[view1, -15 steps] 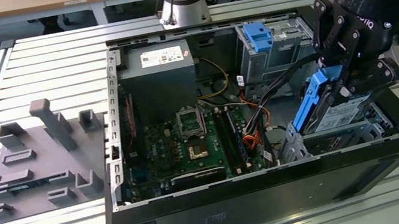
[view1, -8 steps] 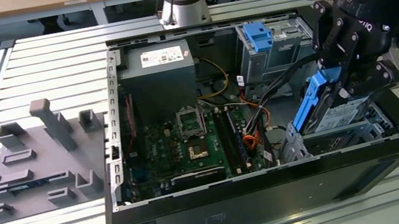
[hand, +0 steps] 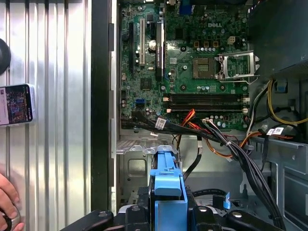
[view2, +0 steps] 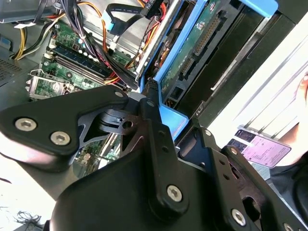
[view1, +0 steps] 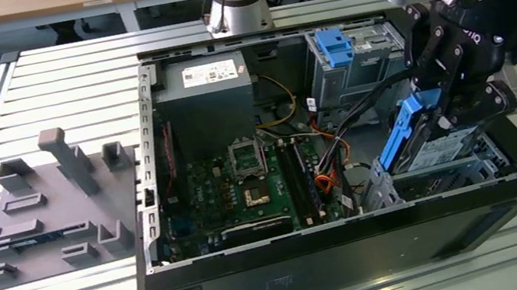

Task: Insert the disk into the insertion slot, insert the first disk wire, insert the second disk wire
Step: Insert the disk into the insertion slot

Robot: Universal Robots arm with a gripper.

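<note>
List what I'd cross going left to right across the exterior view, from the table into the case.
Grey fixture plate → motherboard → tall grey cage with the blue tab → disk, tilted in its blue frame.

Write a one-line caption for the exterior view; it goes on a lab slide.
The robot's pincer holds the blue-framed disk tilted over the low silver drive cage inside an open computer case.

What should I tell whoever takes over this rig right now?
The gripper is shut on the disk, holding it by its blue frame.
The disk is tilted, with its lower end at the insertion slot, inside the open case.
Done: the disk is in hand at the slot.
Left: seating the disk and inserting both disk wires. The cables lie loose in the case.
</note>
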